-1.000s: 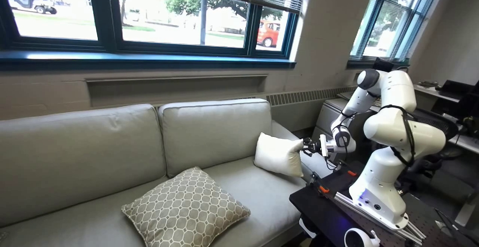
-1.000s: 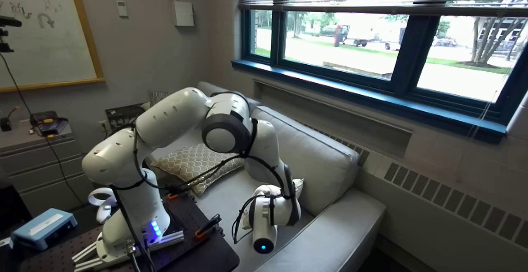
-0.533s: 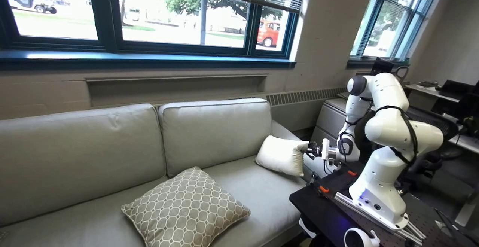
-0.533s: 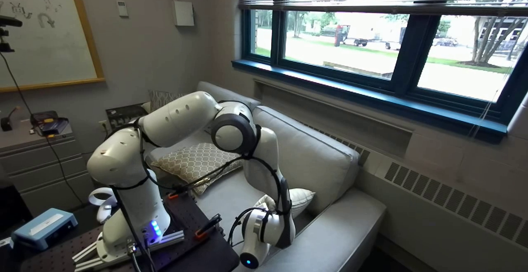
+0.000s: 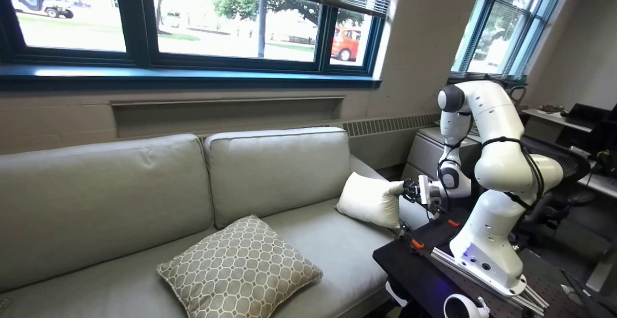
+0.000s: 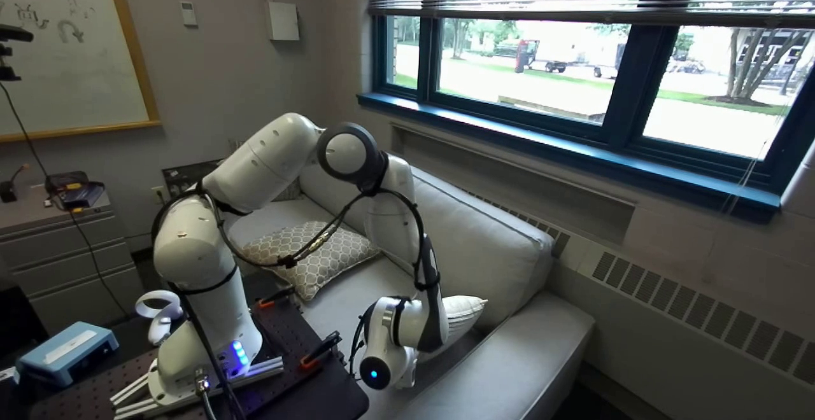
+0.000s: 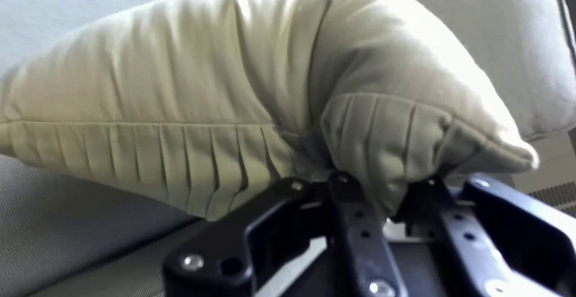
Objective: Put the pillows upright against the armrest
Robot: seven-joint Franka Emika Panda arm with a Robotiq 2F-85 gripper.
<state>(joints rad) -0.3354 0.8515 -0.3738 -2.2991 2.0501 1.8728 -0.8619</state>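
Cream-white pillow point(image 5: 368, 200) right of centre in the frame, slanted rather than upright, lower edge on or just above the sofa point(image 5: 332, 248) seat, can't tell which. The hand point(image 7: 389, 191) is clamped narrow on a bunched bit of its edge. Likely reason for that hold: the plump middle looks too thick for the fingers point(image 7: 357, 225), while the edge gathers easily. Coming in from the side of the armrest point(image 6: 516, 356), the hand also seems well placed to draw the pillow that way. Tan lattice pillow point(image 5: 241, 270) lies low on the seat, lower left of centre, unheld, well apart from the armrest; presumably for later. Wrist view gives what both exterior views leave small or hidden: the deep crease where the fingers bite and a free corner poking out at right of the frame. The pillow's whole slope shows in an exterior view, but there it and the arm point(image 5: 499, 168) cover much of the armrest, so contact is hard to judge. In an exterior view the armrest's long top runs at lower right, beside the back cushion point(image 6: 477, 248), a shadowed strip between it and the cream-white pillow's visible end: not snug yet, I judge. The arm hides the hand there.
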